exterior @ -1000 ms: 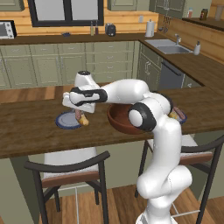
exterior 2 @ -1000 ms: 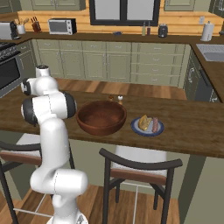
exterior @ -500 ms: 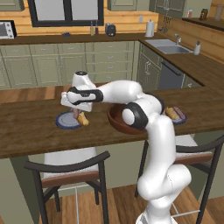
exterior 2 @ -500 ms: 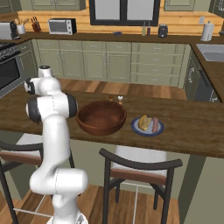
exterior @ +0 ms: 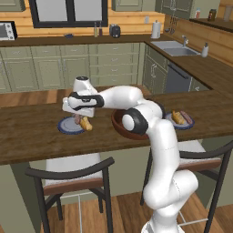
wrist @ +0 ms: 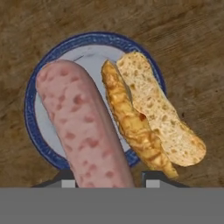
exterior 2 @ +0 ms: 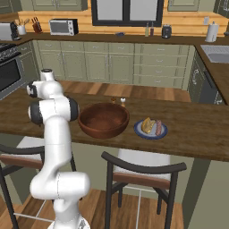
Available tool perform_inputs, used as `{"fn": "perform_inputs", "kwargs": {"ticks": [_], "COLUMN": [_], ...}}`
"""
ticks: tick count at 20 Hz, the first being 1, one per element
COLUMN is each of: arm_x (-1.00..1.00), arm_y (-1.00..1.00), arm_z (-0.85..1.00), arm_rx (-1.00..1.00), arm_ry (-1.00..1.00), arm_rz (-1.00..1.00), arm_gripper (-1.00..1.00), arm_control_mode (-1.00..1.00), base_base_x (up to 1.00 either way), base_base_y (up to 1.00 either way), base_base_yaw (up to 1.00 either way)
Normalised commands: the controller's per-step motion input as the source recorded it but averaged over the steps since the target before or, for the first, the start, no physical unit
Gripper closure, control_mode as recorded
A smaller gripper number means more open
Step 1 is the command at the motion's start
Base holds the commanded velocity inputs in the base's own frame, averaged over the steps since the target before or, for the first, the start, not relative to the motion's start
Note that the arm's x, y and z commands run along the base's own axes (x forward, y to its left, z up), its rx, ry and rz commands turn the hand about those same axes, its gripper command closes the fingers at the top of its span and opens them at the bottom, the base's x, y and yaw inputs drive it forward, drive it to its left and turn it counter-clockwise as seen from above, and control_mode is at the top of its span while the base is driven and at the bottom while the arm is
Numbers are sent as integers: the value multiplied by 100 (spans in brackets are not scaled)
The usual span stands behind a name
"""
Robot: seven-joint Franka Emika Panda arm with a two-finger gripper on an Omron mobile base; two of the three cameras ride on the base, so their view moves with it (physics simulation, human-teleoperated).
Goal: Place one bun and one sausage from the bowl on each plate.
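The sausage [wrist: 87, 127] is clamped between the fingers of the gripper [wrist: 107, 179] and hangs over the near plate [wrist: 33, 109], beside the bun [wrist: 151, 118] that lies across the plate's rim onto the table [wrist: 192, 52]. We judge this the placing step. We should lower the sausage until it rests on bare plate, clear of the bun, then release. The bowl [exterior: 129, 132] stands near, and the far plate [exterior 2: 154, 133] is already filled.

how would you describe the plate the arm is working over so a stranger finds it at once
On the long wooden counter, look to the side of the big dark wooden bowl where the white arm reaches. The blue-rimmed plate lies under the pincer, a bun overhanging its edge. Unlike the other plate, its sausage is in the pincer.
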Motion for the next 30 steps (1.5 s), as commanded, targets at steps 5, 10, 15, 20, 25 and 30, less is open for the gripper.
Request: {"fn": "perform_inputs", "kwargs": {"ticks": [5, 10, 15, 20, 25, 30], "arm_x": [9, 14, 27, 19, 8, 0], "arm_y": [2, 9, 9, 11, 7, 0], "arm_z": [-34, -11, 0, -7, -2, 0], "arm_rx": [0, 0, 0, 0, 0, 0], "arm_ry": [0, 0, 0, 0, 0, 0], "arm_rz": [0, 0, 0, 0, 0, 0], "arm_gripper": [100, 100, 100, 100, -100, -100], "arm_control_mode": [-100, -100, -100, -100, -100, -100], "base_base_x": [0, 0, 0, 0, 0, 0], "base_base_y": [0, 0, 0, 0, 0, 0], "base_base_yaw": [0, 0, 0, 0, 0, 0]}}
